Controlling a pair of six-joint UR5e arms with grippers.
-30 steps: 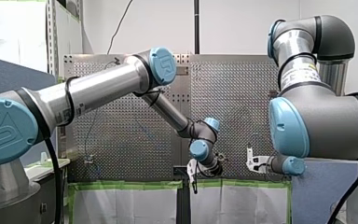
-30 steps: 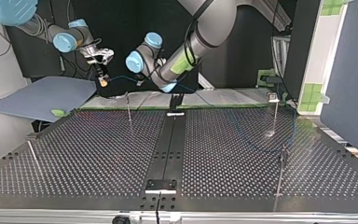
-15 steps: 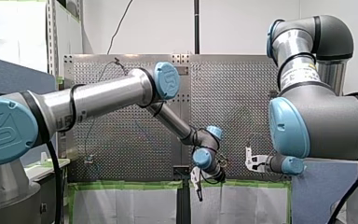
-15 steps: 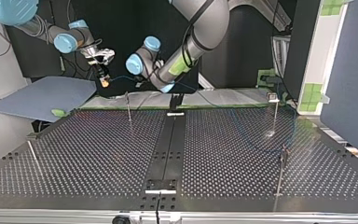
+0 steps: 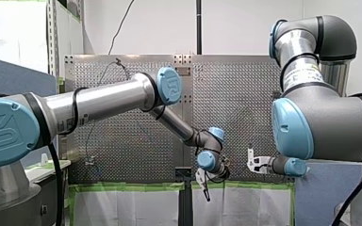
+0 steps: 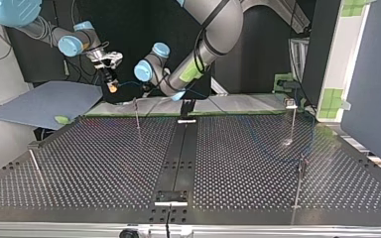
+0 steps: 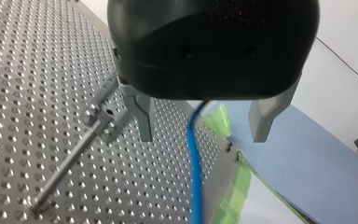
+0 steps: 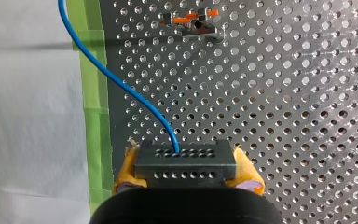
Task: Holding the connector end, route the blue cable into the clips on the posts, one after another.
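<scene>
**Right tool (image 8: pixel 186 170) clamped on the connector (image 8: pixel 185 158), left tool (image 7: pixel 201 137) apart around the blue cable (image 8: pixel 116 81)**

Our right tool presses its yellow pads (image 8: pixel 127 169) on both sides of the grey connector. The blue cable leaves the connector's face and curves away ahead of that tool, over the perforated desk (image 8: pixel 284 116) and across the green tape (image 8: pixel 93 93). Our left tool has its metal fingers (image 7: pixel 140 112) apart, and the cable hangs between them. A post (image 7: pixel 70 163) with a clip (image 7: pixel 101 116) stands just beside one finger.

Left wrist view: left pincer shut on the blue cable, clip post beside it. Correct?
Not shut. The left wrist view shows my left pincer open, the blue cable running loose between its fingers; the clip post is beside it.
</scene>
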